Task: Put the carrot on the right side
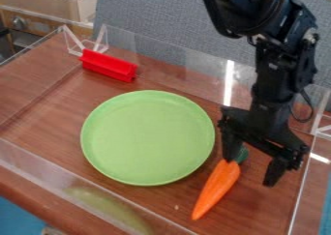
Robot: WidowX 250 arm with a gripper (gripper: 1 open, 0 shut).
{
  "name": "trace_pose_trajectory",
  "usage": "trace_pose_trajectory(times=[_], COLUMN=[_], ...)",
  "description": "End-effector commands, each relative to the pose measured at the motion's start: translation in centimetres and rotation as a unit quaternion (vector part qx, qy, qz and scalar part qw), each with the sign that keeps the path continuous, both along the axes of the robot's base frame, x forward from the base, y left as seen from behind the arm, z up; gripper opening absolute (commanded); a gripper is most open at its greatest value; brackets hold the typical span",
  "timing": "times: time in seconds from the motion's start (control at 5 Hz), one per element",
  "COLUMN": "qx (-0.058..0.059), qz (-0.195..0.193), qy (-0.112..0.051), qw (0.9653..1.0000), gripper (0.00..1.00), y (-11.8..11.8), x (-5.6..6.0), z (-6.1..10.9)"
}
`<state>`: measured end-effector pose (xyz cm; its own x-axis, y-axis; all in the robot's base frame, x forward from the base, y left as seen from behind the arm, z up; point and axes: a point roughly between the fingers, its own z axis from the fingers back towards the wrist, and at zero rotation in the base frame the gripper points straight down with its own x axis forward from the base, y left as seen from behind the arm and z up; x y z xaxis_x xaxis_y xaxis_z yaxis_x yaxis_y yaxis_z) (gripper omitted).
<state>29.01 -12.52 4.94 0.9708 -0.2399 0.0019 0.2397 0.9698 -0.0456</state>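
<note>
The carrot (216, 191) is a small orange toy with a dark green stem tip, lying on the wooden table to the right of the green plate (146, 135). My gripper (254, 164) points straight down over the carrot's stem end. Its two black fingers are open and stand on either side of the stem tip, which they partly hide. Nothing is held between them.
A red rectangular block (108, 64) lies at the back left. Clear acrylic walls (168, 60) ring the table, with the right wall close to the gripper. A pale yellowish object (101, 208) lies near the front edge.
</note>
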Motion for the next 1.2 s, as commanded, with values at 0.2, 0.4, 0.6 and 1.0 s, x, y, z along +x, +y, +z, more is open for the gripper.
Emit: trace_pose_trajectory(times=[0.2,0.4,0.6,1.0], qx=[0.011,0.021,0.03,0.05], qz=[0.009,0.023,0.032,0.022], qy=[0.014,0.013,0.004,-0.011], qw=[0.9998,0.9994,0.999,0.9984], gripper=[0.0,0.0,0.0,0.0], y=[1.0,2.1,2.4,1.6], x=[-0.1,0.1,0.0,-0.9], z=[-1.8,-1.8,-1.8,-1.4])
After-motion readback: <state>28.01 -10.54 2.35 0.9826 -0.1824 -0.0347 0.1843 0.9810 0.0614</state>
